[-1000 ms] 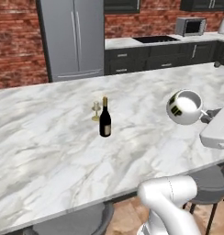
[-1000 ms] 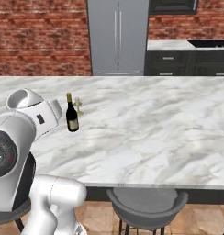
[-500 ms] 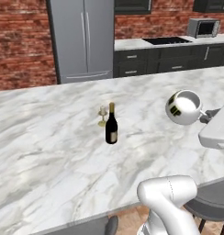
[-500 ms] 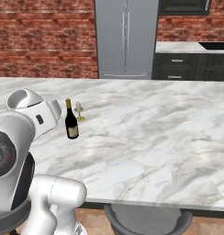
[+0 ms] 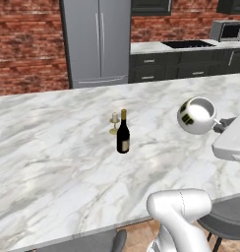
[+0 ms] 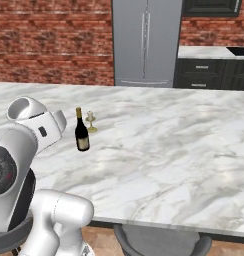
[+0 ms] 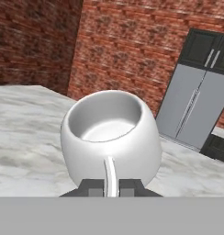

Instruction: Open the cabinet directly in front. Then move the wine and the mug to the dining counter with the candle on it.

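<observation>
You have the gripper (image 7: 111,187) with jaws closed on the handle of the mug (image 5: 196,115), held tilted above the bench (image 5: 53,167) at its right. Further out, the wine (image 5: 123,133) stands upright mid-bench, the candle (image 5: 114,123) just beyond it, left.

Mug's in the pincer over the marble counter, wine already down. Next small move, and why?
Probably lower it. The mug hangs tipped on its side above the dining counter, the pincer shut on its handle, while the wine stands beside the candle. Bring it upright and down onto bare marble right of them.
</observation>
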